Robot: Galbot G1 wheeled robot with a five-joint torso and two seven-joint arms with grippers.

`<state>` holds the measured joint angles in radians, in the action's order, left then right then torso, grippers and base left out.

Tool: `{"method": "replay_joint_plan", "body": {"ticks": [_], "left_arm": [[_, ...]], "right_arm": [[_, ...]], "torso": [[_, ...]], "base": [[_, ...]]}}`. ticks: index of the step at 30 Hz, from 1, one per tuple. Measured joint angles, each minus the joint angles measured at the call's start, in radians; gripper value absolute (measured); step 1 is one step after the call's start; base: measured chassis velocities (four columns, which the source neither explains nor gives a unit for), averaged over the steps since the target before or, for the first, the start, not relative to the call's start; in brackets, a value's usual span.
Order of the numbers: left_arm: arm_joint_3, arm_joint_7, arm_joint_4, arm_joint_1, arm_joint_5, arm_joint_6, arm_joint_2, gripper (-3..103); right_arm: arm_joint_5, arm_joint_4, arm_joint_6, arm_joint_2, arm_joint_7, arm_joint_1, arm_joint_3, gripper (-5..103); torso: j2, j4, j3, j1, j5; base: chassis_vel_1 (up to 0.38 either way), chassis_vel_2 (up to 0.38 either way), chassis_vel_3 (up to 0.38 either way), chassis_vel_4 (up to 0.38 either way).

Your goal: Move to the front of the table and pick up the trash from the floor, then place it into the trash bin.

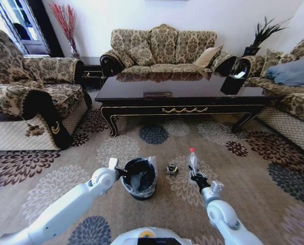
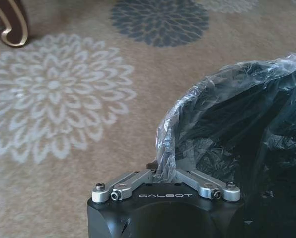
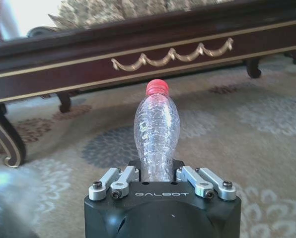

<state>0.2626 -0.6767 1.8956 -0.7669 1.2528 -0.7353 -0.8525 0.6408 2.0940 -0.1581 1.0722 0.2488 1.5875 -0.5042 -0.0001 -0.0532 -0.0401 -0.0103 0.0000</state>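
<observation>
My right pincer (image 1: 195, 172) grips the bottle (image 1: 193, 161), cap toward the bench; trash bin (image 1: 140, 177), pinched by left pincer (image 1: 122, 172), sits left of it at lower centre.

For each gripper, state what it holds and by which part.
Right gripper: plastic bottle, held at its base end. Left gripper: trash bin, pinched at its lined rim.

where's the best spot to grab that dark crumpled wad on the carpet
Take the dark crumpled wad across its middle, coming straight down from above. It sits low and lumpy on the carpet, with open floor around it, between the trash bin and the right tool.
</observation>
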Motion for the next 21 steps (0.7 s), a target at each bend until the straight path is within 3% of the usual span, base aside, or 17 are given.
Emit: {"method": "replay_joint_plan", "body": {"ticks": [8, 12, 21], "left_arm": [[0.111, -0.037, -0.03, 0.106, 0.046, 0.0, -0.083, 0], [0.162, -0.064, -0.048, 0.151, 0.066, 0.0, -0.133, 0], [0.209, -0.083, -0.075, 0.166, 0.081, 0.0, -0.185, 0]], "right_arm": [[-0.098, 0.109, 0.047, 0.002, -0.078, 0.076, -0.015, 27], [-0.162, 0.136, 0.111, 0.006, -0.161, 0.118, -0.025, 27], [-0.191, 0.188, 0.119, 0.013, -0.206, 0.18, 0.002, 27]], "torso": [[0.0, -0.0003, 0.0, 0.0, 0.0001], [0.0, -0.0002, 0.0, 0.0, 0.0002], [0.0, 0.0001, 0.0, 0.0, 0.0]], "base": [[0.0, 0.0, 0.0, 0.0], [0.0, 0.0, 0.0, 0.0], [0.0, 0.0, 0.0, 0.0]]}}
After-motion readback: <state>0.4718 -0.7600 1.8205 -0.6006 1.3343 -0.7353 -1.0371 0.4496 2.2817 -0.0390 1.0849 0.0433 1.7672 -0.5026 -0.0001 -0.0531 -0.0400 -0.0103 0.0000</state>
